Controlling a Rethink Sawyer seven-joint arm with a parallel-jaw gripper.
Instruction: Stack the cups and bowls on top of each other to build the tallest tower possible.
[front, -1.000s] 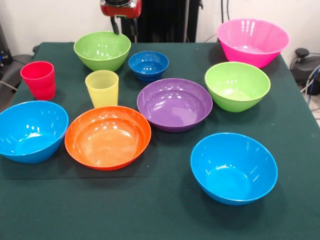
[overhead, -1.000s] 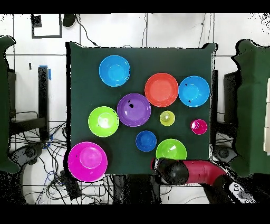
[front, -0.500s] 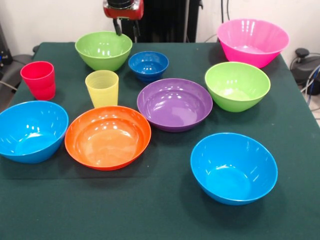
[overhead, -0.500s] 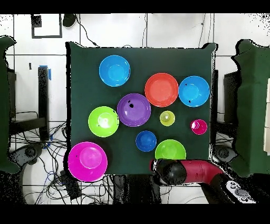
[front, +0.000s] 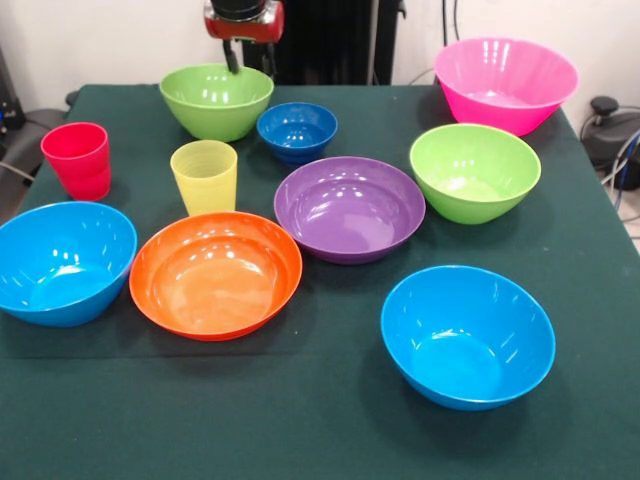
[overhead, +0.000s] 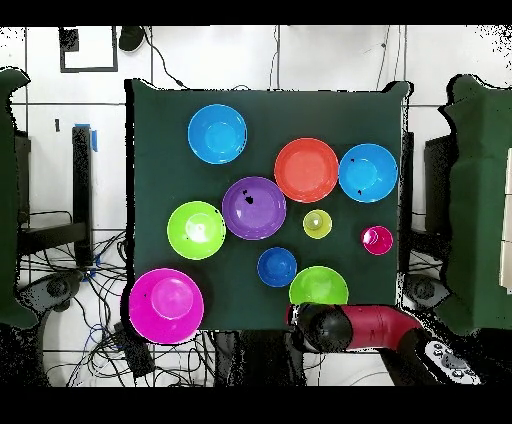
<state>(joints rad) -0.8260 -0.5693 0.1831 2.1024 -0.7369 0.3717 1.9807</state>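
Nothing is stacked yet, all ten pieces sit separately on the green table (front: 330, 430). The gripper (front: 250, 60) is at the top of the frame, its two fingers straddling the far rim of the lime green bowl (front: 216, 100) in the upper left. It looks open around that rim, but the contact is mostly hidden behind the bowl, so that's my best guess.

Just right of it is the small dark blue bowl (front: 297, 130), with the yellow cup (front: 205, 176) below and the red cup (front: 77, 160) at the left edge.

The risk, I think: a pinch on one side of a glossy rim is a weak hold. The bowl could tilt or slip out when lifted, or swing into the dark blue bowl right beside it and knock it away.
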